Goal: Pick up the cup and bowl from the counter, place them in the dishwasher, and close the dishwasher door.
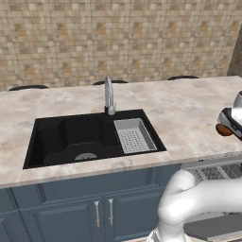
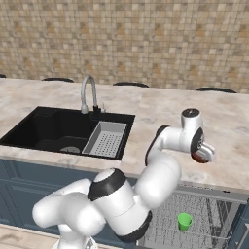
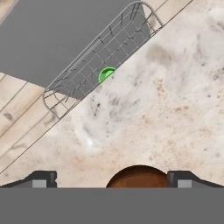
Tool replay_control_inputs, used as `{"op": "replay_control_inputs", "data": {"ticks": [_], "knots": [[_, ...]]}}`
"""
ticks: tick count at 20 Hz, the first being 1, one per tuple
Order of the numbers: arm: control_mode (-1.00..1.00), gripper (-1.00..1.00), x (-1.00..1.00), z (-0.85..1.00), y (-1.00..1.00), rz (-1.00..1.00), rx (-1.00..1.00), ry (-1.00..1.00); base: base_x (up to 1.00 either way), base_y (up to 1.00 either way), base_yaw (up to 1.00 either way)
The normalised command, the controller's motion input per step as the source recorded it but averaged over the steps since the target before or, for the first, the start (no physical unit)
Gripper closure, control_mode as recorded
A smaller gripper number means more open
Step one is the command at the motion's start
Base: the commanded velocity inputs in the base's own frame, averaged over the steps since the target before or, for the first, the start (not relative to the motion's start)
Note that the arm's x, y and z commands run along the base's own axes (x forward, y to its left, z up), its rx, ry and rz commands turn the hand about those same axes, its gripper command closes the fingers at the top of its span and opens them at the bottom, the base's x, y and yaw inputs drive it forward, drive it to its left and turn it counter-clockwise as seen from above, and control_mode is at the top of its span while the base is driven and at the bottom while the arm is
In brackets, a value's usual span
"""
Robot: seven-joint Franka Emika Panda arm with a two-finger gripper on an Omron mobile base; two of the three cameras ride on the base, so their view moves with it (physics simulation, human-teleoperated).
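Hand view looks straight down on the counter (image 3: pixel 166 109), with the bowl (image 3: pixel 138 176) sitting between the two spread fingertips of the gripper (image 3: pixel 111 178) — jaws wide apart, nothing held yet. Right base view puts the gripper (image 2: pixel 203 154) over the bowl (image 2: pixel 199 157) close to the counter's (image 2: pixel 228 141) front edge, just above the open dishwasher (image 2: pixel 194 219). Left base view catches the bowl (image 1: pixel 223 130) at the right end of the counter (image 1: pixel 189 113), under the hand.

The cup (image 2: pixel 184 221) already stands in the dishwasher rack, also visible from the hand as a green spot (image 3: pixel 105 74) inside the wire basket. So the step in hand looks to be the bowl pick-up: the cup is done, the bowl is next, the dishwasher door (image 3: pixel 52 35) still lies open.

The next move probably calls for settling lower over the bowl's rim and closing, then lifting clear of the front edge before swinging out over the rack. Room seems generous — bare stone around the bowl, the sink (image 2: pixel 63 129) well apart toward the counter's left end. The one thing to mind is the counter's front edge during the carry, and the cup already in the rack.
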Motion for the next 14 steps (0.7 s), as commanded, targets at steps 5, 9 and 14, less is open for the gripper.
{"op": "replay_control_inputs", "data": {"ticks": [5, 9, 14], "knots": [[-1.0, -1.0, 0.02, -0.34, 0.0, 0.0, 0.0, -0.02, 0.0, 0.0, 0.0], [-1.0, -1.0, 0.05, -0.29, -0.02, 0.0, 0.0, -0.01, 0.0, 0.0, 0.0], [-1.0, -1.0, 0.0, -0.01, -0.1, 0.0, 0.0, -0.06, 0.0, 0.0, 0.0]]}}
